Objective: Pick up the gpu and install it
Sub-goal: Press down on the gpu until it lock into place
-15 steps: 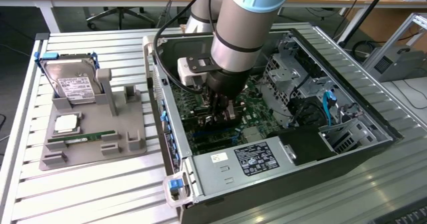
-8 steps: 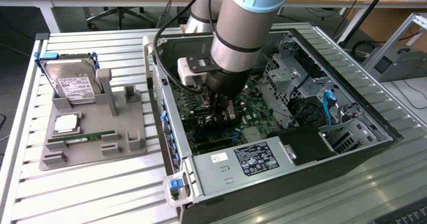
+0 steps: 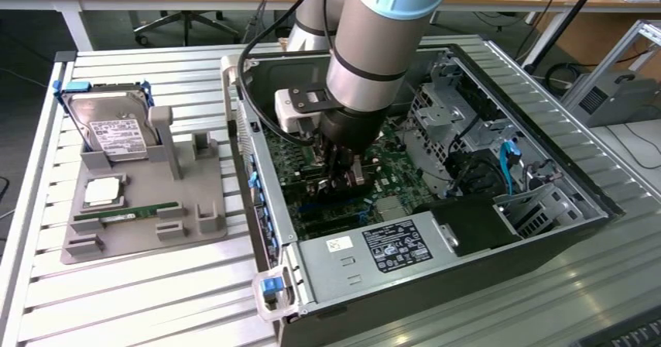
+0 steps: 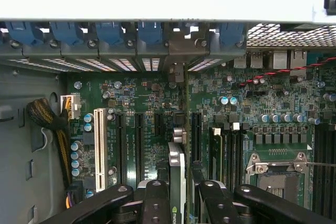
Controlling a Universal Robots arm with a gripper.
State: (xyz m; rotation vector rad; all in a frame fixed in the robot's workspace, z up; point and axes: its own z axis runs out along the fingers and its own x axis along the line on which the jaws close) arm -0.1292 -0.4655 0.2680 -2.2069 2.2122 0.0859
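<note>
Motherboard (image 4: 152, 103) below, claw (image 4: 177, 192) gripping gpu (image 4: 177, 182)

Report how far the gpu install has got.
Pickup looks done: the gpu stands on edge between the gripper jaws, inside the open computer case. In hand: it is held over the motherboard slots. Left: seating; whether it has entered a slot is unclear.

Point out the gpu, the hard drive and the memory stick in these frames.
gpu (image 4: 177, 182): wrist view, on its upper edge between the gripper fingers.
hard drive (image 3: 114, 134): exterior view, on its white label.
memory stick (image 3: 129, 215): exterior view, on the middle of the green board.
</note>
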